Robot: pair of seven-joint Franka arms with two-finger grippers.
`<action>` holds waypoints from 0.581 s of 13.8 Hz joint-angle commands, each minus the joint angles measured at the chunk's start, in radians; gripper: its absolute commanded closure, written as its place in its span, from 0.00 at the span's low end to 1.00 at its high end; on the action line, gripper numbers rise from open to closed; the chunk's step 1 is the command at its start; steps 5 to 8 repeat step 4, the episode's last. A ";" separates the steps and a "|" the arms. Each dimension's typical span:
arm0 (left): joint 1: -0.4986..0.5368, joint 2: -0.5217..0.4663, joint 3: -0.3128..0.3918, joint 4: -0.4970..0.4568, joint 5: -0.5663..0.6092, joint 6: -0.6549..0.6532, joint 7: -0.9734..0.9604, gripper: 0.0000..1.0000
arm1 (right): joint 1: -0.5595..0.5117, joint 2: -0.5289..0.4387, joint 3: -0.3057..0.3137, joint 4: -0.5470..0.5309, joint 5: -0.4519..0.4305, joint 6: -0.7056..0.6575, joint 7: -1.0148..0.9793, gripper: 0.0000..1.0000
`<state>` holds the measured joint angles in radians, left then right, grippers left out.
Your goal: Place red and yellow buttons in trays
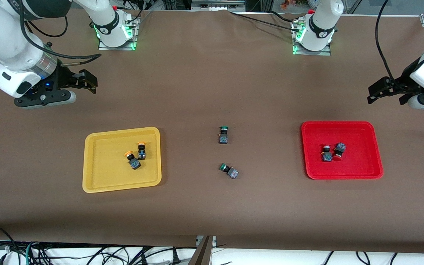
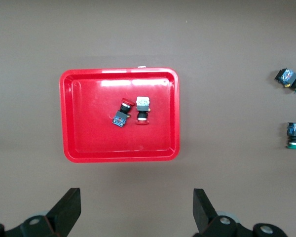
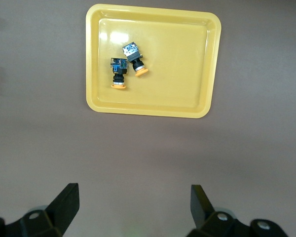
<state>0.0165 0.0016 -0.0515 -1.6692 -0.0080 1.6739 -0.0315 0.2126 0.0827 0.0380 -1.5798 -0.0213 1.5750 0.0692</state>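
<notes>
Buttons sorted: two yellow buttons [image 1: 135, 156] lay touching in the yellow tray [image 1: 98, 184] toward the right arm's table edge, two red buttons [image 1: 332, 152] in the red tray [image 1: 363, 173] toward the left arm's edge. Left gripper [image 1: 387, 92] and right gripper [image 1: 87, 81] hovered over bare tabletop, fingers apart, holding nothing.

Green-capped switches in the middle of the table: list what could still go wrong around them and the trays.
1. The two green-capped switches match the sorted ones in body, so a gripper might mistakenly collect one.
2. In the yellow tray and the red tray, each pair lies tightly together; another reach in could knock one out.
3. The left gripper and right gripper hang open above bare table; a low sweep could push a tray.
</notes>
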 commanded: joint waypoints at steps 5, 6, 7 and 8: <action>0.017 -0.057 -0.016 -0.053 0.039 0.012 0.019 0.00 | -0.012 0.003 0.011 0.018 -0.016 -0.007 0.000 0.00; 0.017 -0.057 -0.016 -0.053 0.039 0.012 0.019 0.00 | -0.012 0.003 0.011 0.018 -0.016 -0.007 0.000 0.00; 0.017 -0.057 -0.016 -0.053 0.039 0.012 0.019 0.00 | -0.012 0.003 0.011 0.018 -0.016 -0.007 0.000 0.00; 0.017 -0.057 -0.016 -0.053 0.039 0.012 0.019 0.00 | -0.012 0.003 0.011 0.018 -0.016 -0.007 0.000 0.00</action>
